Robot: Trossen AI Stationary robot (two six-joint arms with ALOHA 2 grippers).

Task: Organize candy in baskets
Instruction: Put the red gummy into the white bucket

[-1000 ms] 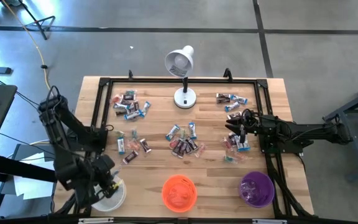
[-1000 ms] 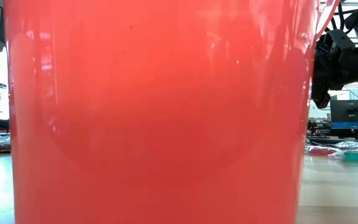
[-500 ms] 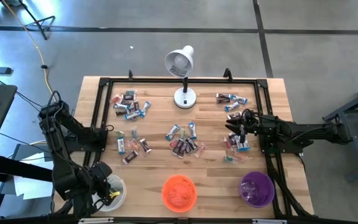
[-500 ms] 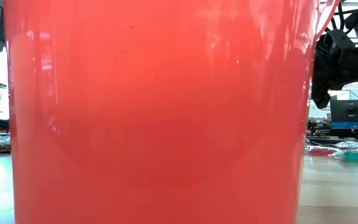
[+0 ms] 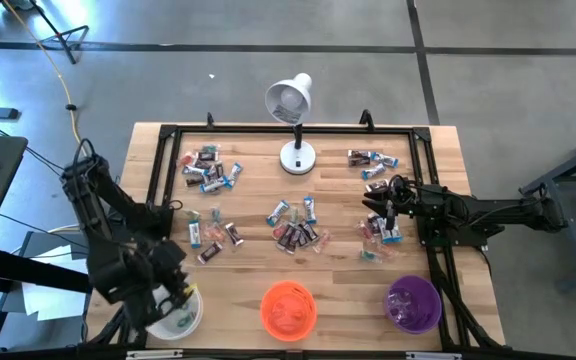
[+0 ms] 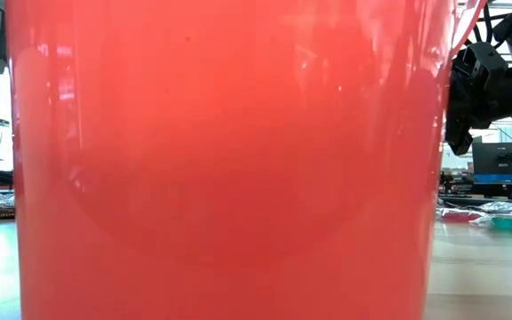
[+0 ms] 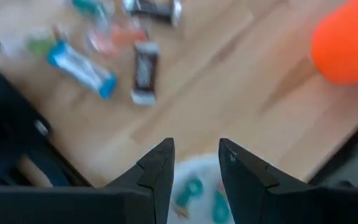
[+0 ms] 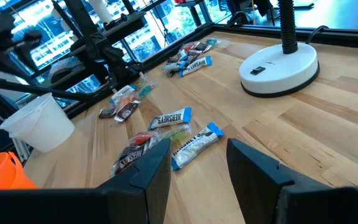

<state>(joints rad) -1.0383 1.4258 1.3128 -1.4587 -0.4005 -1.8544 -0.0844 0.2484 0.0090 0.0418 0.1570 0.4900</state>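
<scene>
1. We see the left gripper (image 5: 175,296) above the white basket (image 5: 175,316), at the near left corner of the worktop (image 5: 253,205). Its fingers (image 7: 157,171) stand a little apart and hold nothing.
2. Greenish candy pieces (image 7: 193,187) lie inside the white basket, under these fingers.
3. The right gripper (image 5: 386,214) hangs over a candy group (image 5: 380,232) on the right side, with fingers apart and empty.
4. The orange basket (image 5: 288,308) and the purple basket (image 5: 412,303) stand at the near edge.
5. More candy (image 5: 296,234) lies loose in the middle, near the lamp (image 5: 294,125).
</scene>
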